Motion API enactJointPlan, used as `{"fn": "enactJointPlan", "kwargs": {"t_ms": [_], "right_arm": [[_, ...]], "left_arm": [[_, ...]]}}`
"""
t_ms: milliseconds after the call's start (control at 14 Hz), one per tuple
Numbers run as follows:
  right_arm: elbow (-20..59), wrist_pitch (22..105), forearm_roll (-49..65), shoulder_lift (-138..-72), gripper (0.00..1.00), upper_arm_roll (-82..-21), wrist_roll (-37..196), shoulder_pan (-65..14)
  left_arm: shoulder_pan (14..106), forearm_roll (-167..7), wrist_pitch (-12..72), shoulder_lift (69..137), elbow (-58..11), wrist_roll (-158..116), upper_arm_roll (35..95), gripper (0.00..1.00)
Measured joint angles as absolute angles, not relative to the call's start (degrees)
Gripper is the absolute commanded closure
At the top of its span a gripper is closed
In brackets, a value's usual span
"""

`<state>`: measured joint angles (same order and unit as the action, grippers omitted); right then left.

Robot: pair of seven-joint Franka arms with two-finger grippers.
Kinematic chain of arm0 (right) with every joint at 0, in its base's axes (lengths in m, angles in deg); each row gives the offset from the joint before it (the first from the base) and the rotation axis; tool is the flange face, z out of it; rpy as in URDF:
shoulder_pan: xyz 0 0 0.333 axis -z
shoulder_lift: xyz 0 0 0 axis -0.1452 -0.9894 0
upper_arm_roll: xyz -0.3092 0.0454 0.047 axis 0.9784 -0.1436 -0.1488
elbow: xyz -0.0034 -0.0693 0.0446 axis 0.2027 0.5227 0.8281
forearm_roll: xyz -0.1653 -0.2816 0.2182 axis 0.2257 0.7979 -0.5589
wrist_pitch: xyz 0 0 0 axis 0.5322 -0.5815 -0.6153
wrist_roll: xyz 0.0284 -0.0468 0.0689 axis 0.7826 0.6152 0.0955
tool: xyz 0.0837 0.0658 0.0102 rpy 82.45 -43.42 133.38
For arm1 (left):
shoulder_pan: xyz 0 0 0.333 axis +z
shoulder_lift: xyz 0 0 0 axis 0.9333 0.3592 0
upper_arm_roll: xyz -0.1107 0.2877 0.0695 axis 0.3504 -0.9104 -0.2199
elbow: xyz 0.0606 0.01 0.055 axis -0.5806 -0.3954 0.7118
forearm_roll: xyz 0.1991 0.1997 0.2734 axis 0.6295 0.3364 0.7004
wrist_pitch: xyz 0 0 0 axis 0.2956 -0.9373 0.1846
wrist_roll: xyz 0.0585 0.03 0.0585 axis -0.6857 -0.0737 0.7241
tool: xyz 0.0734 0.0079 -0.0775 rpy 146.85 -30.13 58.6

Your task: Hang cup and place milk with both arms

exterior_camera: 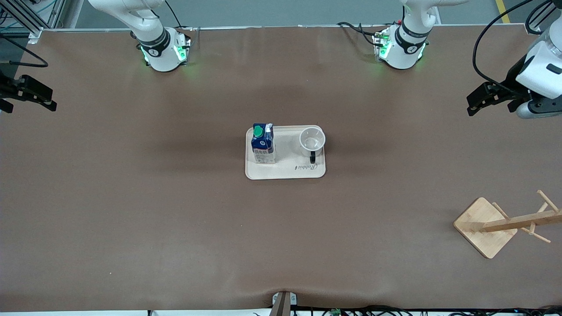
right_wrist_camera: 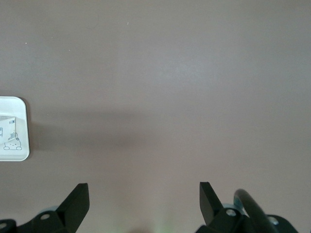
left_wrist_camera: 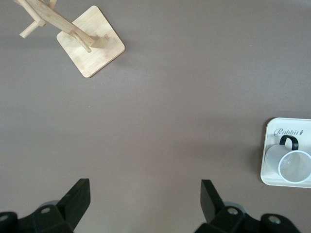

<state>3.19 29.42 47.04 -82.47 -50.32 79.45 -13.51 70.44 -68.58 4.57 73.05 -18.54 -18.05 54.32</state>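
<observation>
The milk [exterior_camera: 263, 145], a blue-and-white carton with a green cap, stands upright on a cream tray [exterior_camera: 285, 173] at the table's middle. The cup [exterior_camera: 312, 140], white with a black handle, stands upright beside it on the tray, toward the left arm's end. My left gripper [exterior_camera: 470, 105] is open and empty over bare table at the left arm's end; its wrist view shows its open gripper [left_wrist_camera: 145, 194], the cup [left_wrist_camera: 294, 165] and the tray's corner [left_wrist_camera: 272, 145]. My right gripper [exterior_camera: 52, 100] is open and empty over bare table at the right arm's end [right_wrist_camera: 144, 194]; the tray's corner [right_wrist_camera: 19, 153] shows there.
A wooden cup rack [exterior_camera: 485, 226] with pegs on a square base stands at the left arm's end, nearer to the front camera than the tray; it also shows in the left wrist view [left_wrist_camera: 90, 46]. Brown table [exterior_camera: 175, 210] surrounds the tray.
</observation>
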Motion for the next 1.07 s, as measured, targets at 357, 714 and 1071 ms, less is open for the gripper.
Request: {"fn": "enactJointPlan", "kwargs": {"t_ms": [357,714,1071], "right_arm": [[3.19,29.41,47.04,-82.47,0.00,-50.29,79.45,-13.51],[3.19,29.39,47.04,-82.47,0.00,-50.18,79.45,-13.50],[3.19,29.36,47.04,-82.47,0.00,-50.02,79.45,-13.49]], "left_arm": [[70.43,-68.58,4.57,73.06,-18.47,-18.05,54.35,0.00],[70.47,-68.58,2.39,73.05,-18.28,-18.02,54.36,0.00],[70.20,-68.59,1.59,73.06,-18.30,-17.86,54.91,0.00]]}}
